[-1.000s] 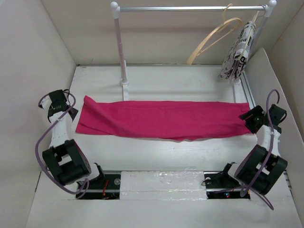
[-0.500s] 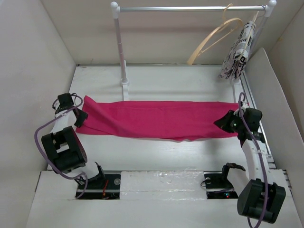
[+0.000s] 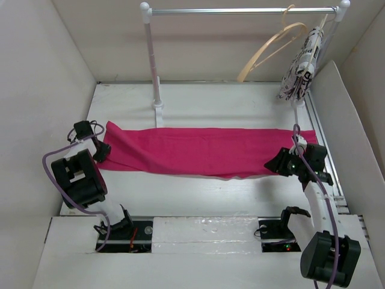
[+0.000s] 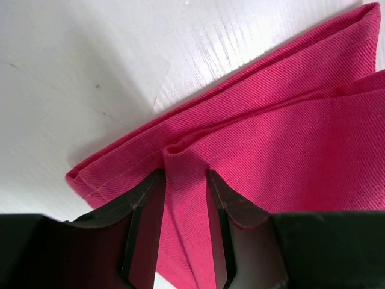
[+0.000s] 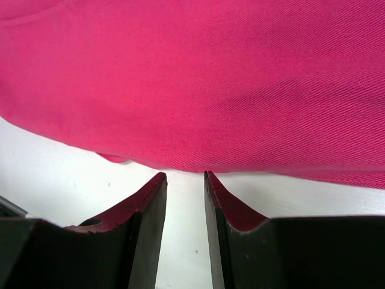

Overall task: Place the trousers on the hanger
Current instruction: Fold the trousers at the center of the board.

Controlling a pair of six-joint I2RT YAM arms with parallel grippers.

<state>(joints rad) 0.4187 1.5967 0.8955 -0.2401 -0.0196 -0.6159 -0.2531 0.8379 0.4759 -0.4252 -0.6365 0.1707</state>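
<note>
The trousers (image 3: 204, 150) lie flat on the white counter (image 3: 198, 96), folded into one long magenta band that runs from left to right in front of the rail's posts. The left claw (image 3: 101, 150) sits at the band's left end. In the left wrist view its two dark fingers (image 4: 147, 205) stand a narrow gap apart with a raised, stitched fold of the cloth running between them. Whether they are pressing that fold or only straddling it cannot be told. The right claw (image 3: 277, 162) is at the near hem close to the band's right end. In the right wrist view its fingers (image 5: 219, 205) are parted by a similar narrow gap, with only bare counter between them and their tips just at the edge of the cloth, so it has hold of nothing. The tan wooden hanger (image 3: 271, 48) hangs tilted from the white rail (image 3: 240, 10) towards its right end, well apart from the trousers. Just beside the hanger, a black-and-white patterned garment (image 3: 302, 63) hangs by the right post.
</note>
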